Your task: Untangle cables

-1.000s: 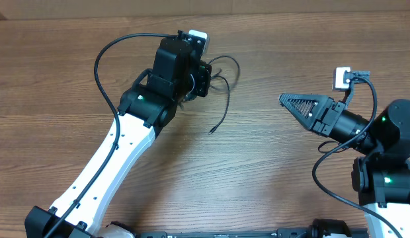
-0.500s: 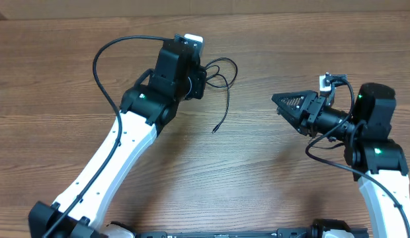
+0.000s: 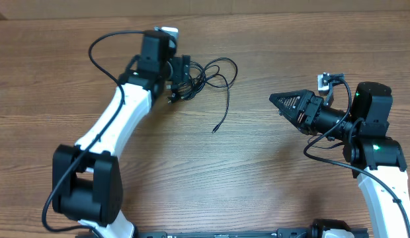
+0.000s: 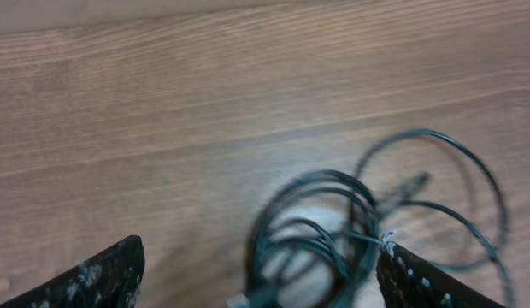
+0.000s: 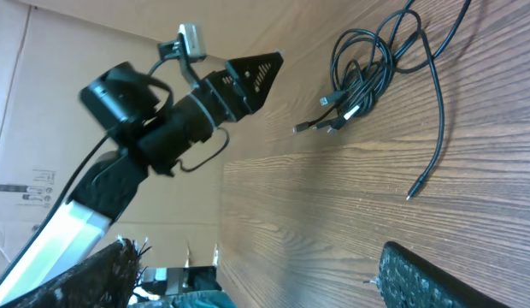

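Over the wood table (image 3: 258, 185), left gripper (image 3: 176, 80) hangs spread near the cables (image 3: 204, 78).

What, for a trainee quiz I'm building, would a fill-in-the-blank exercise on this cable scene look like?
The cables lie tangled beside the left gripper, whose jaws are ___.
The right gripper holds ___.
One plug end trails loose across the bare ___ table.
Missing words: open; nothing; wooden.

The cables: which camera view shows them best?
The right wrist view: the cables lie sharp and unobstructed, with plugs visible. The overhead view shows them small. The left wrist view shows only blurred loops, cut off at the edge.
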`<state>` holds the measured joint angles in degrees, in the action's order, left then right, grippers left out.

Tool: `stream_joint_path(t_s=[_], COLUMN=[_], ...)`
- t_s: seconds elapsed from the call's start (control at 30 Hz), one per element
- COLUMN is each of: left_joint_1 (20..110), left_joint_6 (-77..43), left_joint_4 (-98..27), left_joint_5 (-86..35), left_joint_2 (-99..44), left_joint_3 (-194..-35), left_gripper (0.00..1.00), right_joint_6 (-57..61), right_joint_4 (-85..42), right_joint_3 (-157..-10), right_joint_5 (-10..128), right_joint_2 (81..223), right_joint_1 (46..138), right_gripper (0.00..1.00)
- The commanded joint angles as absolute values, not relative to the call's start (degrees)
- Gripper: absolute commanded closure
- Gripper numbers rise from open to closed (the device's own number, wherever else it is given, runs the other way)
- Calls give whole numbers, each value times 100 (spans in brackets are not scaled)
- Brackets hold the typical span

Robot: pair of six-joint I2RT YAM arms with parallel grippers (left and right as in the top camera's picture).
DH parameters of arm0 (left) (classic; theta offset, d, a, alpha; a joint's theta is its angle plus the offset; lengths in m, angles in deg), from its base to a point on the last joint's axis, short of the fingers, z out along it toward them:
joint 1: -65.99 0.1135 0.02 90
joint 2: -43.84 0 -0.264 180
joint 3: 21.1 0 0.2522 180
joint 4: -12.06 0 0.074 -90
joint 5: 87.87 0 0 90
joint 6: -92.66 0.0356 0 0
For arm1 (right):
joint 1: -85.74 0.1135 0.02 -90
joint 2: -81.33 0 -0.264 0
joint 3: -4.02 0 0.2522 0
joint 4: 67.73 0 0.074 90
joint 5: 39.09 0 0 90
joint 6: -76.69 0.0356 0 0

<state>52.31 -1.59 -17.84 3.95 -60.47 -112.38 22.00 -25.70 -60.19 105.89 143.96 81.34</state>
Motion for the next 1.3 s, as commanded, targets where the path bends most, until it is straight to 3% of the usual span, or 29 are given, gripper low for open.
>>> stream_joint_path(t_s=[0.0,0.73,1.07,1.27], left_joint_1=[5373,5332,5321,5321], left_joint_6=[147,551,547,529], left_joint_4=[-1598,-997,-1054,-1135], left_joint_5=[-125,-540,-544,-962], left_joint_2=[-6549,-7931,-7942,-7905], left_joint_3=[-11275,-11275,-11275,-11277], left_gripper=[14,19,96,96], right_joint_6=[2021,2021,2021,2019], right_joint_4=[-2541,-2360,-2353,-2288], right_joint_3=[-6081,-6081,-6081,-6081], right_joint_5=[10447,10342,10342,10340], right_joint_2=[14405,14405,14405,14405], right_joint_1=[8116,8116,8116,8116], right_gripper=[12,12,16,22])
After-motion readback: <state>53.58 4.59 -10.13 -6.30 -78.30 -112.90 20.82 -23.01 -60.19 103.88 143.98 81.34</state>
